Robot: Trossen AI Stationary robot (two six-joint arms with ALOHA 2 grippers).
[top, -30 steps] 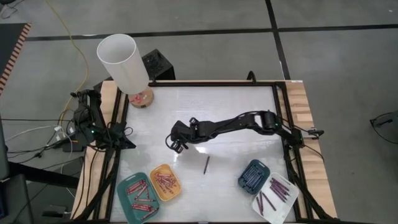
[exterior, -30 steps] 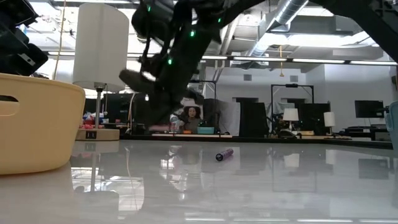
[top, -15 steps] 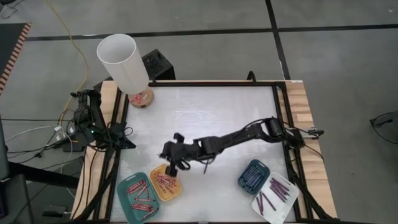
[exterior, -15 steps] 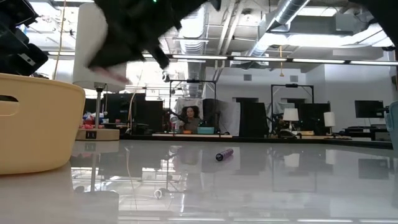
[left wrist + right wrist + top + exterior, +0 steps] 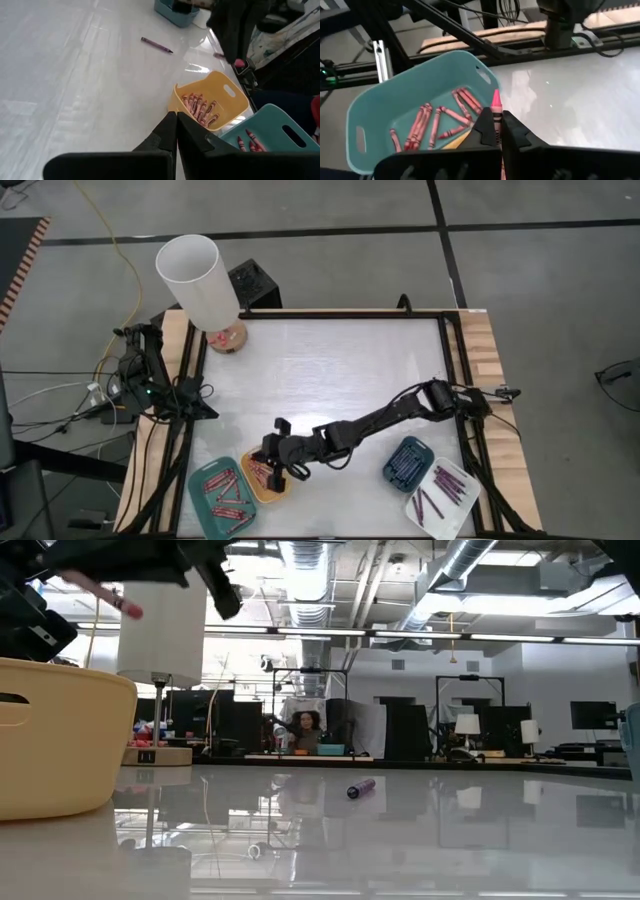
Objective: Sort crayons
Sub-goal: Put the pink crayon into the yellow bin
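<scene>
My right gripper (image 5: 273,470) hangs over the yellow tray (image 5: 282,489) at the near left, shut on a pink crayon (image 5: 496,105). That tray holds several pink crayons (image 5: 199,107). The teal tray (image 5: 203,480) beside it holds red crayons (image 5: 432,122). One purple crayon (image 5: 156,45) lies flat on the white table toward the middle. The dark-blue tray (image 5: 408,463) and the white tray (image 5: 460,502) with purple crayons stand at the near right. My left gripper (image 5: 176,134) is shut on nothing at the table's left edge. My right gripper pinches the pink crayon between its two fingers. The crayon lies across the fingers, and its pointed end (image 5: 496,96) sticks out from between them. It is lifted clear, above the trays. How far back it reaches between the fingers does not show.
A white lamp (image 5: 197,278) on a wooden base stands at the far left corner. Black rails (image 5: 190,380) run along the table's sides. Cables lie off the left edge. A wide bare stretch of table lies in the middle and at the far side.
My right gripper has swung from the table's middle toward the near edge and a little left, rising and tipping closer to level. It stays shut on the pink crayon and now hangs over the yellow tray. The purple crayon has not moved.
</scene>
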